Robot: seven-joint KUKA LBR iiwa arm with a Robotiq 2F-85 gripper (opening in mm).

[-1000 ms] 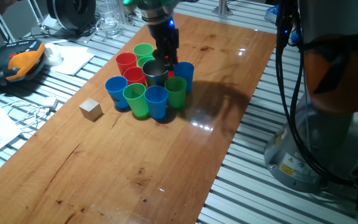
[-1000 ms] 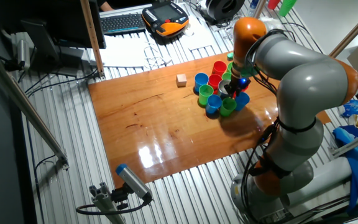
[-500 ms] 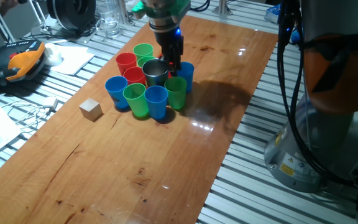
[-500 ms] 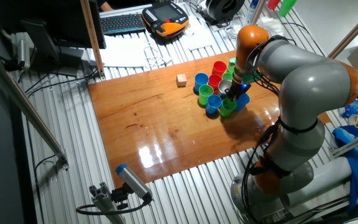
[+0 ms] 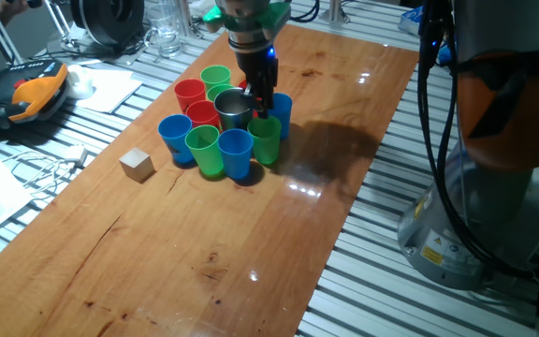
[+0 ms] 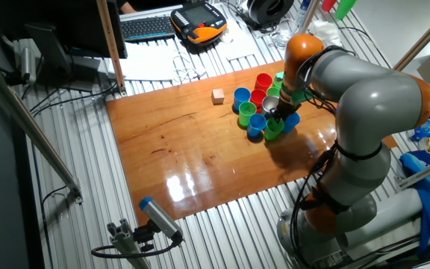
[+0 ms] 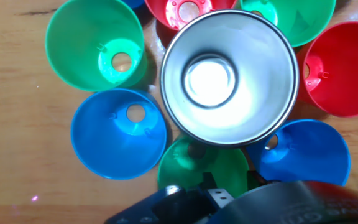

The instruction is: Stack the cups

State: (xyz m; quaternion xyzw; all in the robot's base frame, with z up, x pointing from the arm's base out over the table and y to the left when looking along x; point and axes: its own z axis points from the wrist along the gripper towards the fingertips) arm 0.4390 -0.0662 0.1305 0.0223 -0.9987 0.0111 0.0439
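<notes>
A tight cluster of red, green and blue cups stands on the wooden table [image 5: 204, 262] around a shiny steel cup [image 5: 234, 108] [image 6: 271, 104]. My gripper [image 5: 262, 101] [image 6: 278, 112] hangs low at the steel cup's right rim, above a green cup [image 5: 265, 137]. Its fingers look close together, but I cannot make out whether they hold anything. In the hand view the steel cup [image 7: 229, 78] fills the middle, ringed by a green cup [image 7: 95, 43], a blue cup [image 7: 118, 134], another green cup [image 7: 204, 171], a blue cup [image 7: 306, 155] and a red cup [image 7: 344, 68]. The dark hand body [image 7: 229, 198] covers the bottom edge.
A small wooden cube [image 5: 137, 165] [image 6: 217, 96] sits on the table left of the cluster. An orange teach pendant [image 5: 36, 94], papers and cables lie beyond the table's left edge. The robot's base [image 5: 494, 140] stands to the right of the table.
The gripper has shifted a little to the right and down along the steel cup's rim. The cups and the cube have not moved.
</notes>
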